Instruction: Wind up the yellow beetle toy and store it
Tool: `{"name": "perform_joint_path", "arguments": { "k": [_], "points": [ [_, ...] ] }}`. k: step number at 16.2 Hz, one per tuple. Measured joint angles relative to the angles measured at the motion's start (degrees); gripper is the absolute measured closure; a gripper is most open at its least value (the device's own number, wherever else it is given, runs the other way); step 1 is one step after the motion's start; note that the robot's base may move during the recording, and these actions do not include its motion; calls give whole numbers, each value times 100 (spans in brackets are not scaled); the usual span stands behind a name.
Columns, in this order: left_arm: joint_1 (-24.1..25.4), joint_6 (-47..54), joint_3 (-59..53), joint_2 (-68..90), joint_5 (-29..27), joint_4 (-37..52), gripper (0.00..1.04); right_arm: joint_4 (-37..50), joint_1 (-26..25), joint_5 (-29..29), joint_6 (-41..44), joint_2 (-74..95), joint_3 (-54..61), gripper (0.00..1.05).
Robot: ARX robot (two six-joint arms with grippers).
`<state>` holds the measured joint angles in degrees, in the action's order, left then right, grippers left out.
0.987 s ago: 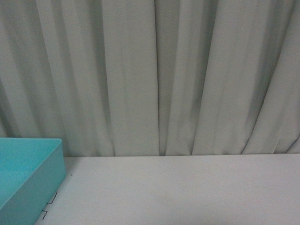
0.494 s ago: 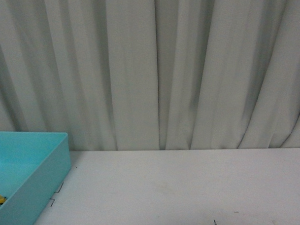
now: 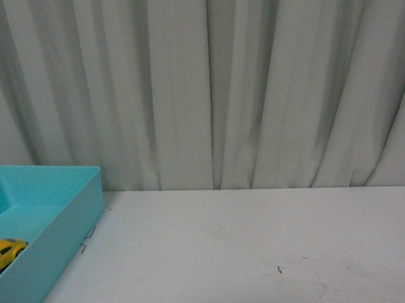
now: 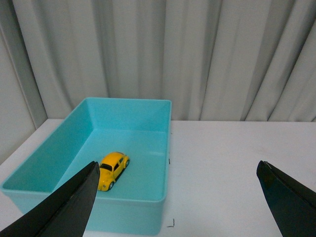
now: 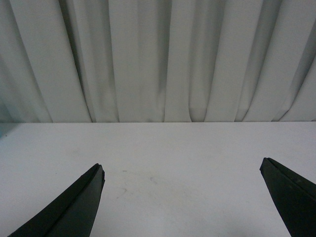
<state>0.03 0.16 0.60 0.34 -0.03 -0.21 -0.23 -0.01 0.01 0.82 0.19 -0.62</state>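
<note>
- The toy [image 4: 113,169] lies on the floor of the bin [image 4: 148,106], in the lower left of the left wrist frame, wheels down and clear of the walls; we judge the storing step done.
- In the front view only its yellow end [image 3: 6,252] shows at the far left edge, behind the bin wall [image 3: 59,243]. The bin fills the lower left corner there.
- The bin stands on the white table [image 3: 259,242] near its back left, close to the curtain [image 3: 207,85]. That placing suits a drop-off point, leaving the middle of the table as working room.
- Our left gripper [image 4: 180,197] hangs above and in front of the bin, looking down into it. Its fingers [image 4: 74,207] are spread wide, at the lower left and lower right corners of the frame. They hold nothing and touch nothing, which fits a release over the bin.
- Our right gripper [image 5: 182,197] hangs over bare table, well away from the bin. Its fingers [image 5: 74,207] are just as wide apart, empty and off the surface. We read it as parked out of the way.
- Whether the toy's spring is wound, we cannot tell from these views.
- Neither arm shows in the front view.
</note>
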Motion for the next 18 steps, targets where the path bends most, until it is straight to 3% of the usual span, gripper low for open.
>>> {"name": "perform_joint_path", "arguments": {
  "k": [18],
  "points": [
    [0,0,0,0,0,-4,7,0,0,0,0,0,0,6]
  ]
}}
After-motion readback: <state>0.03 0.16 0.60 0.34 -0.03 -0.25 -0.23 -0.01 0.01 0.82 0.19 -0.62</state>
